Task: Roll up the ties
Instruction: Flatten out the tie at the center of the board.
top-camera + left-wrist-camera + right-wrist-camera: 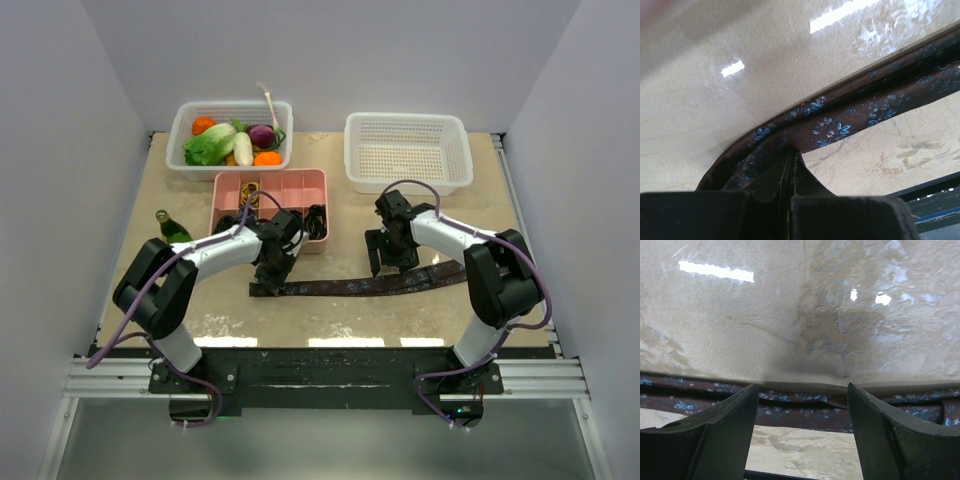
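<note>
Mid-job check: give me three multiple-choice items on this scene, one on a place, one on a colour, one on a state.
1. Where does the flat tie lie? A) in the white basket B) on the bare table C) in the vegetable basket
2. What colour is the divided tray? A) pink B) blue C) green
3. How is the left pincer? A) wide open B) shut on the tie's end C) out of view
Answers: B, the strip stretches across the tabletop; A, its walls are pink; B, it is clamped on the patterned fabric.
</note>
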### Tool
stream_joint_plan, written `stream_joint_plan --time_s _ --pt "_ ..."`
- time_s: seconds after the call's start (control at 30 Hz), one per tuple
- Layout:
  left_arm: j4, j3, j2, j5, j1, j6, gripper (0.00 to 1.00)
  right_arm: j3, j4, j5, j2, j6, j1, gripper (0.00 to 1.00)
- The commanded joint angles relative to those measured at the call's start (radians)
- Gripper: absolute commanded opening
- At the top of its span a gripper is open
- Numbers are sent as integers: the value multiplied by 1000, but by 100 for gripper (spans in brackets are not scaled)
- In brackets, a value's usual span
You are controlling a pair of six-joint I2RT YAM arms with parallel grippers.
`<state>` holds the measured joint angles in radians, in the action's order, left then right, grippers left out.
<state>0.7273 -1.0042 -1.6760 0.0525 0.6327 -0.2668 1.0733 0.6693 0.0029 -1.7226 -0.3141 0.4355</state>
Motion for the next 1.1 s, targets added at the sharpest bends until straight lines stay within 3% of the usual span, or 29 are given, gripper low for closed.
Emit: stream_joint_plan --time_s 0.0,0.43,0.77,1.0,1.07 --pt "-15 -47 27 24 -27 26 0 10 -8 80 29 -23 -17 75" --pt "-23 -30 27 56 -67 31 0 -116 -149 5 97 -31 -368 75" --pt "-14 -47 29 64 -80 38 0 -187 -158 6 109 -45 -491 76" --pt "-16 -79 51 87 -80 54 0 -170 -132 26 201 -54 -503 77" --pt "-25 -99 74 99 -82 61 4 -150 -119 34 230 -54 -501 78"
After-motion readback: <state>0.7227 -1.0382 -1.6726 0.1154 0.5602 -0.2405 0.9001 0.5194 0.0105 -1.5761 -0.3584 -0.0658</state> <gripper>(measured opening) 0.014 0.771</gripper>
